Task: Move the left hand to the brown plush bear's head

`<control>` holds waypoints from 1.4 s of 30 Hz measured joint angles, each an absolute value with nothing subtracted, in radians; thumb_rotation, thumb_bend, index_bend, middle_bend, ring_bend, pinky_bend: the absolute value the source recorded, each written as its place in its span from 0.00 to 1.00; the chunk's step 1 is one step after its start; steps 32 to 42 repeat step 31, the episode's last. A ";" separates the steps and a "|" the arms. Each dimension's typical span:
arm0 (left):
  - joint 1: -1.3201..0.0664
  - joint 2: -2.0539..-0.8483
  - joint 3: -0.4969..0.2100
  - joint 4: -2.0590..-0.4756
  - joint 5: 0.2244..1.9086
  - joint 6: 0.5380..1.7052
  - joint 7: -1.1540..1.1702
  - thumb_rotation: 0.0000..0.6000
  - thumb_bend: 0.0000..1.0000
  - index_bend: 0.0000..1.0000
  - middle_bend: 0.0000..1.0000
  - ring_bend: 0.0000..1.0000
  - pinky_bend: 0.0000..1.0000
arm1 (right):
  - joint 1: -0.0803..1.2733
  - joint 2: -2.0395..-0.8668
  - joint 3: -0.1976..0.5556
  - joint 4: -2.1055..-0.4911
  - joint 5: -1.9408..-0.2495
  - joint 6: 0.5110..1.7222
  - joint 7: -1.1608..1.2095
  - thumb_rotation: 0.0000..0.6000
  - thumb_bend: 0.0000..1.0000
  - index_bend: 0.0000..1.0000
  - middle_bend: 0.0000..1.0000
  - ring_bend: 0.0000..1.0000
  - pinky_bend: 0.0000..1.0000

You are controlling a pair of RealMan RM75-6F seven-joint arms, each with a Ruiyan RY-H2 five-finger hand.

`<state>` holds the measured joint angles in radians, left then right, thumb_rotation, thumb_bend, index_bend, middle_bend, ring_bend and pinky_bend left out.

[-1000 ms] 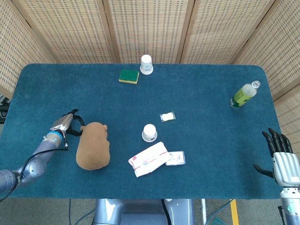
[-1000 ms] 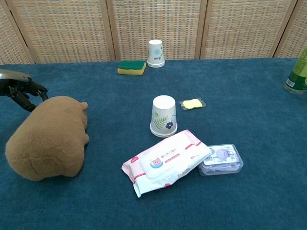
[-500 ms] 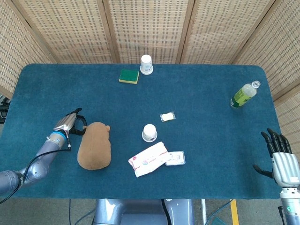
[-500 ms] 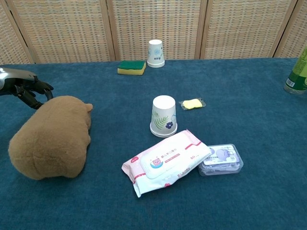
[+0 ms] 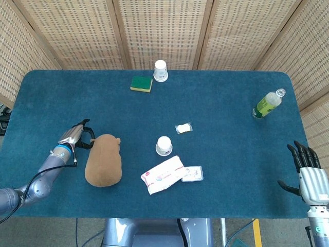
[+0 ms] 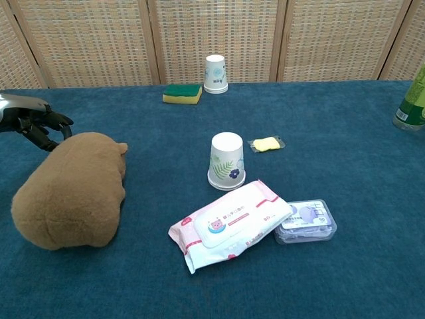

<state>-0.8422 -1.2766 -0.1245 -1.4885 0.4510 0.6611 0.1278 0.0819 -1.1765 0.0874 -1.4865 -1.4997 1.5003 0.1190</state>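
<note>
Brown plush bear (image 5: 104, 160) lies at the table's near-left, long axis running away from me, head (image 5: 106, 142) at the far end. My left hand (image 5: 77, 136), fingers curled and pinching the bear's left ear, sits just left of that head. Right hand (image 5: 307, 172) far off, fingers spread.

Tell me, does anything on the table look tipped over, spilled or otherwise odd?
Mostly no. Both paper cups stand upside down, and the green bottle stands upright. Nothing looks spilled or damaged.
</note>
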 measured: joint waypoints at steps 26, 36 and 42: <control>-0.848 -1.258 -0.112 -1.507 0.463 0.673 0.120 1.00 0.45 0.60 0.00 0.00 0.00 | 0.083 -1.173 0.085 -1.496 -1.496 1.492 0.111 1.00 0.11 0.00 0.00 0.00 0.00; -0.850 -1.255 -0.110 -1.514 0.464 0.674 0.121 1.00 0.46 0.60 0.00 0.00 0.00 | 0.085 -1.170 0.088 -1.502 -1.497 1.493 0.113 1.00 0.11 0.00 0.00 0.00 0.00; -0.850 -1.255 -0.110 -1.514 0.464 0.674 0.121 1.00 0.46 0.60 0.00 0.00 0.00 | 0.085 -1.170 0.088 -1.502 -1.497 1.493 0.113 1.00 0.11 0.00 0.00 0.00 0.00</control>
